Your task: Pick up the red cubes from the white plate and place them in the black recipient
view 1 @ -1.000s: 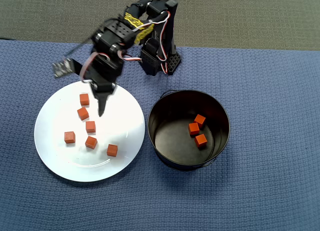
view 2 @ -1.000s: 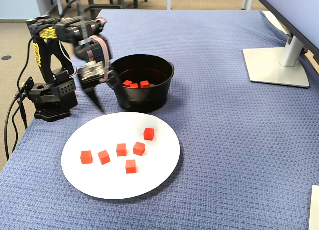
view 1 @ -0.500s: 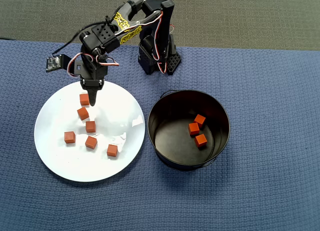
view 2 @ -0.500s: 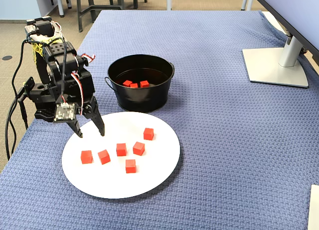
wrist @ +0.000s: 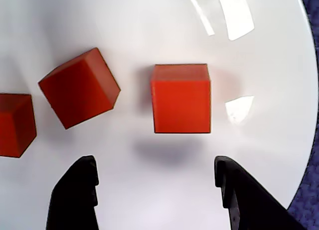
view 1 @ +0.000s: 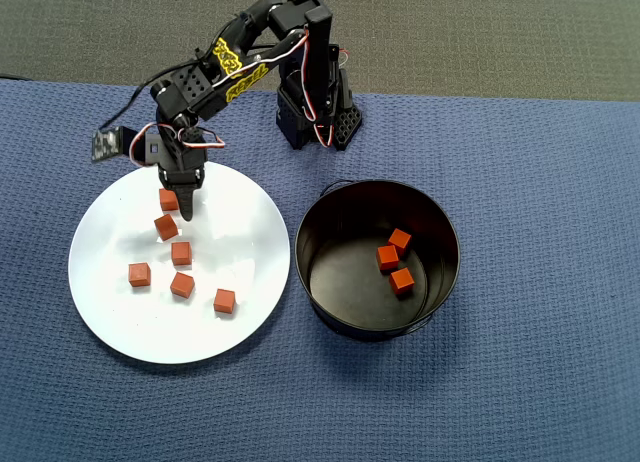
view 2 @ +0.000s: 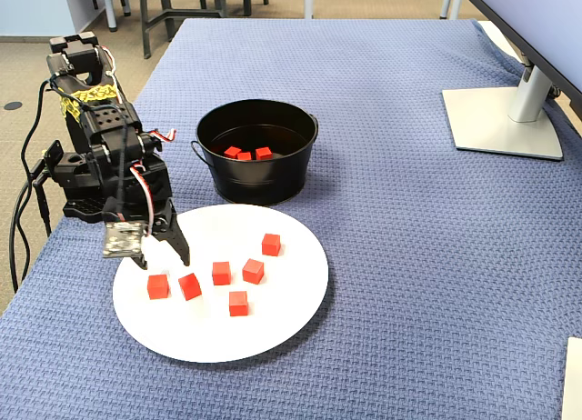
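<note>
You had six red cubes (view 1: 181, 253) on the white plate (view 1: 250, 232) and three in the black recipient (view 1: 440, 282) beside it. Your claw (view 2: 164, 257) hung open and empty over the plate's end cube (wrist: 180, 98). Both sat on the table's blue woven cloth (view 2: 409, 284); a monitor stand (view 2: 505, 120) stood well apart, floor (view 2: 27, 65) beyond.

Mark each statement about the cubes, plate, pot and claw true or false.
1. Six red cubes lie on the white plate. True.
2. The black pot is empty. False: it holds three cubes.
3. The claw is shut on a cube. False: it is open, its fingers apart just short of the nearest cube.
4. The claw is over the plate. True.
5. The cubes are stacked in a tower. False: they lie singly.
</note>
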Controlling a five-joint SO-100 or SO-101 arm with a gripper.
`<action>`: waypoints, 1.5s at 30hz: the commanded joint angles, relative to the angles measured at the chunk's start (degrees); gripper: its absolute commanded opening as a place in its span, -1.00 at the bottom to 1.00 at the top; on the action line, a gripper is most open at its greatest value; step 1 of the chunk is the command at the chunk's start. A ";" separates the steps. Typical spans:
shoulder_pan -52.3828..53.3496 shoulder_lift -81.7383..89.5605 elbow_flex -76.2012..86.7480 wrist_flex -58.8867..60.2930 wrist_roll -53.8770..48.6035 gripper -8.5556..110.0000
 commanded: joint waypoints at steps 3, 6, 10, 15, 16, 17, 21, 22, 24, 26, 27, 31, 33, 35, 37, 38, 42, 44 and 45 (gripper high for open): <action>1.41 0.18 -4.04 -0.26 -8.09 -0.44; 2.29 -0.62 -4.75 -0.53 -9.93 -0.44; 3.43 -2.55 -5.89 -0.35 -10.55 -0.45; 4.39 -4.31 -6.59 -1.05 -10.55 -0.46; 4.48 -4.75 -6.77 -1.14 -10.28 -0.46; 4.57 -5.10 -7.21 -1.23 -9.84 -0.46; 4.83 -6.68 -9.05 -1.23 -6.86 -0.51; 4.92 -7.12 -9.49 -1.23 -6.33 -0.51; 5.01 -8.00 -10.20 -1.23 -6.33 -0.52; 5.10 -8.70 -10.90 -1.32 -6.15 -0.53; 5.10 -9.05 -11.25 -1.32 -5.98 -0.53; 5.19 -10.37 -12.92 -1.32 -5.19 -0.57; 5.19 -11.07 -13.62 -1.32 -5.10 -0.58; 5.27 -11.69 -14.15 -1.32 -5.10 -0.60; 5.27 -12.04 -14.77 -1.32 -4.48 -0.65; 5.27 -12.13 -14.85 -1.32 -4.13 -0.70; 5.10 -12.04 -14.15 -1.58 -4.31 -0.82; 4.92 -11.60 -13.71 -1.85 -3.87 -0.85; 4.92 -11.43 -13.54 -1.85 -3.69 -0.85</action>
